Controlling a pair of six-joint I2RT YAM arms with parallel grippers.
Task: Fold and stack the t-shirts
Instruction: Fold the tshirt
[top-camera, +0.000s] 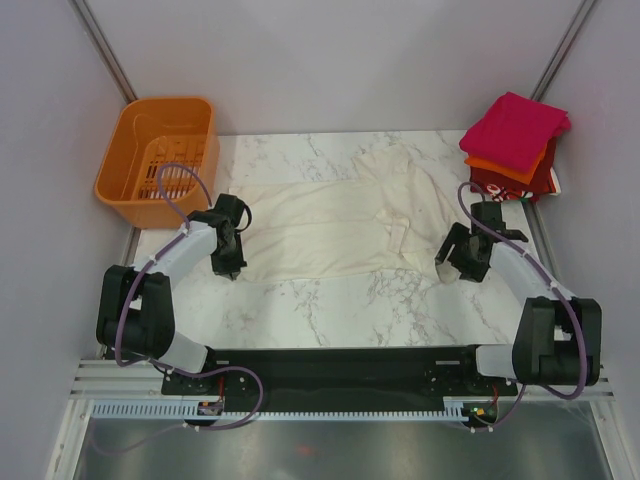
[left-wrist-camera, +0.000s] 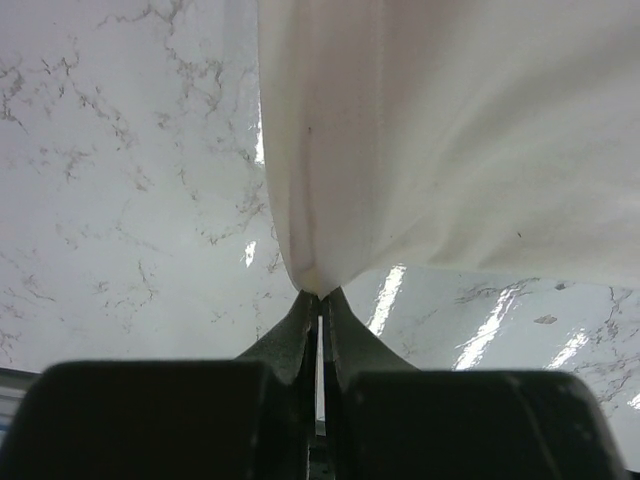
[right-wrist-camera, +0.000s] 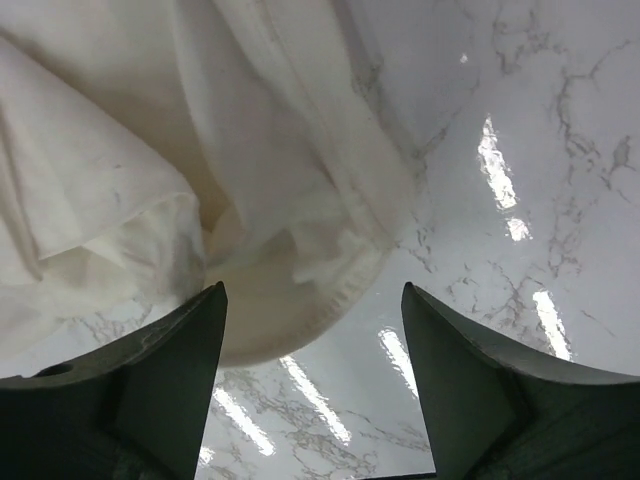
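While left pincer (top-camera: 229, 265) pinches and right pincer (top-camera: 460, 262) stands spread: cream shirt (top-camera: 330, 220) is gripped on one side only, so a pull from here likely drags it askew.
top, shirt: lies across the middle of the table (top-camera: 330, 300). Left edge is at the left pincer. Rumpled right edge is at the right pincer.
top, stack: folded shirts (top-camera: 515, 145), magenta over orange over dark red, sit at the far right corner, well apart from the basket (top-camera: 165, 103). Right arm runs near the stack, so a wide swing could knock it.
left wrist, grip: left pincer (left-wrist-camera: 318, 300) is pressed together on a small tip of the cream shirt (left-wrist-camera: 450, 130). It's a thin bite and may slip out under tension.
left wrist, layers: can't tell if one ply or two is caught. A single ply would peel the shirt open on a lift.
right wrist, pincer: right pincer (right-wrist-camera: 312, 300) is spread with the cream shirt's edge between its fingers. A bunched part of the cream shirt (right-wrist-camera: 150, 180) lies just ahead over the table (right-wrist-camera: 520, 200).
right wrist, risk: cloth there is doubled over itself. Closing on it could grab a wad or only the top ply, which gives a crooked fold.
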